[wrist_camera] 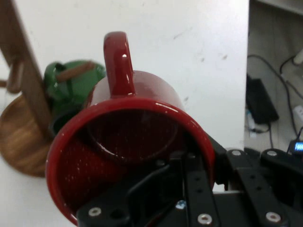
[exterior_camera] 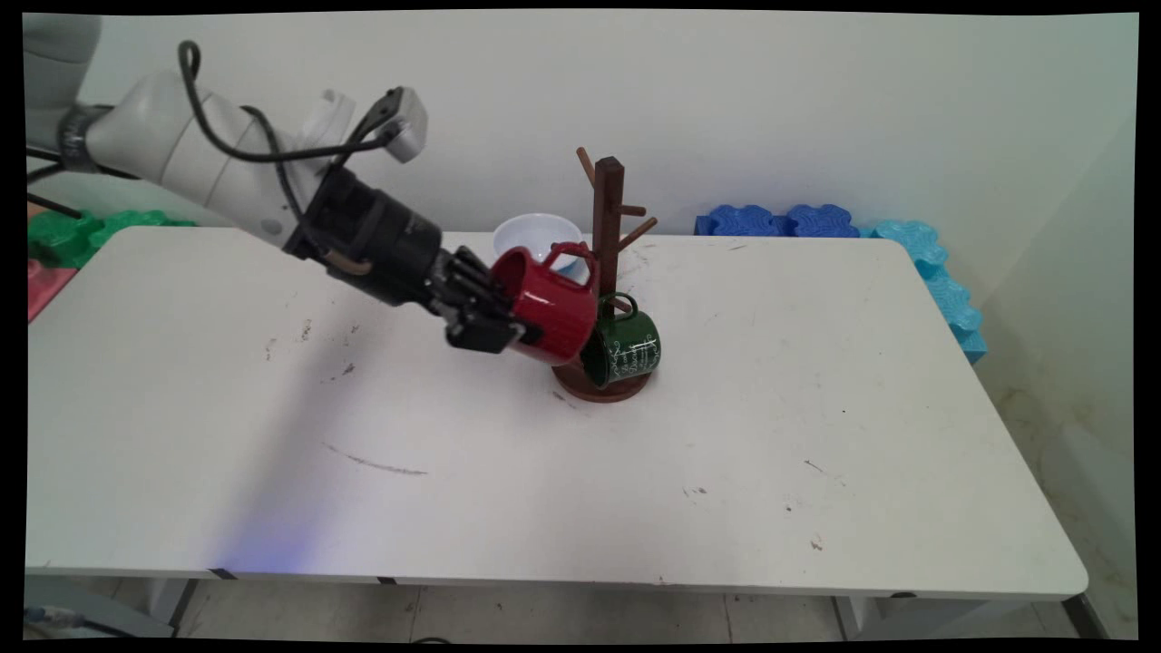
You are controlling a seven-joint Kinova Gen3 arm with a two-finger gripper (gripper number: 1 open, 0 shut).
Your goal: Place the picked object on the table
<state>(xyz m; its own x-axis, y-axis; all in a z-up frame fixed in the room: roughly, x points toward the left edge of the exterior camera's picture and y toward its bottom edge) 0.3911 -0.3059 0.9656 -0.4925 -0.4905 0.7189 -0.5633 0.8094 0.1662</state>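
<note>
Pincer clamped on red mug's rim, mid-frame – tilted, handle up toward wooden mug tree, likely to meet a peg. Green mug hanging low there, white bowl behind on desk.

We found the mug tree standing near the middle of the table. One mug hung on its lower right peg, just above the base. A second mug, held in the gripper, sat just left of the post. A bowl lay behind it.
</note>
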